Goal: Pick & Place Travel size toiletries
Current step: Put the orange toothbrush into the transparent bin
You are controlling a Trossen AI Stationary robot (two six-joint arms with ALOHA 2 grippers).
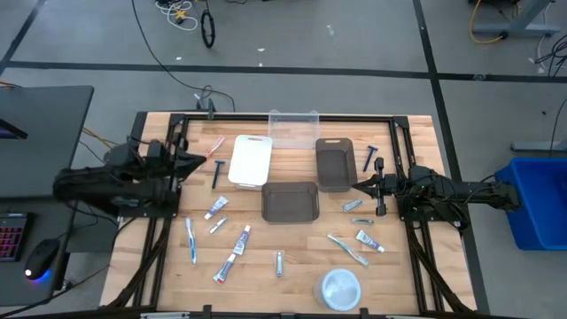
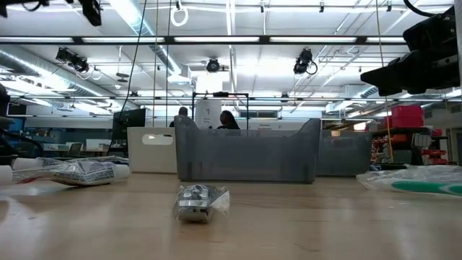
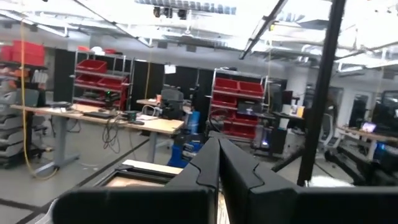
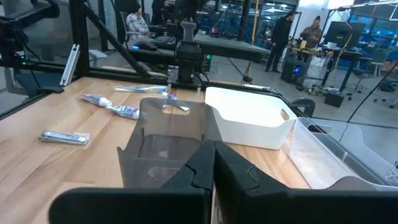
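High view: showing the whole table (image 1: 292, 266) with the right arm waiting at mid-height and the left arm moving higher up, toiletries scattered across the lower half of the frame.
Low view: showing a silvery tube (image 2: 201, 201) lying at centre in front of a dark grey bin (image 2: 249, 153), a detail small in the high view.
Left gripper (image 1: 200, 160): moving left of centre in the frame, fingers pressed together, holding nothing.
Right gripper (image 1: 359, 186): sitting right of centre, fingers closed tight, gripping nothing, pointing at the dark grey bin.
Toothpaste tubes (image 1: 241, 239): lying lower left and lower right of centre, well apart from both grippers.
Toothbrush (image 1: 347, 250): lying lower right, below the right gripper.
Razor (image 1: 369, 158): lying just above the right gripper.
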